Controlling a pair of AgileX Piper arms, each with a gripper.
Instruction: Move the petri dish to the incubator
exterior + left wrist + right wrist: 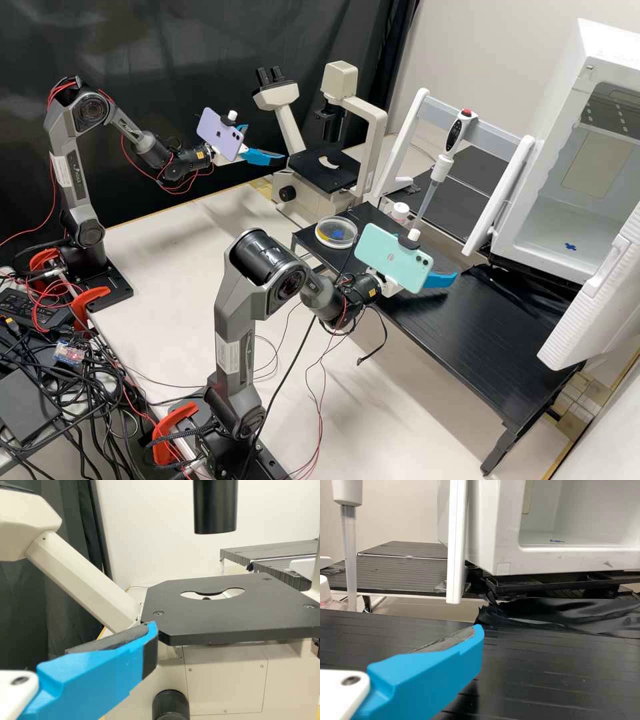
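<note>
Hovering by the microscope [315,175], the left gripper [267,141] has its jaws apart and nothing between them; its own wrist view shows one blue finger [95,677] before the black stage [225,612]. The right gripper [441,275] is above the black rack [480,320], jaws apart too, its pad bare in its wrist view, where the incubator [492,535] rises beyond. The petri dish [337,231] lies flat at the rack's end nearest the microscope, out of both grippers, with yellow and blue showing in it. Near it are a small white-capped bottle [400,212] and an upright pipette [448,150]. The incubator is open, a small blue mark [571,247] on its floor, and the dish is outside it
</note>
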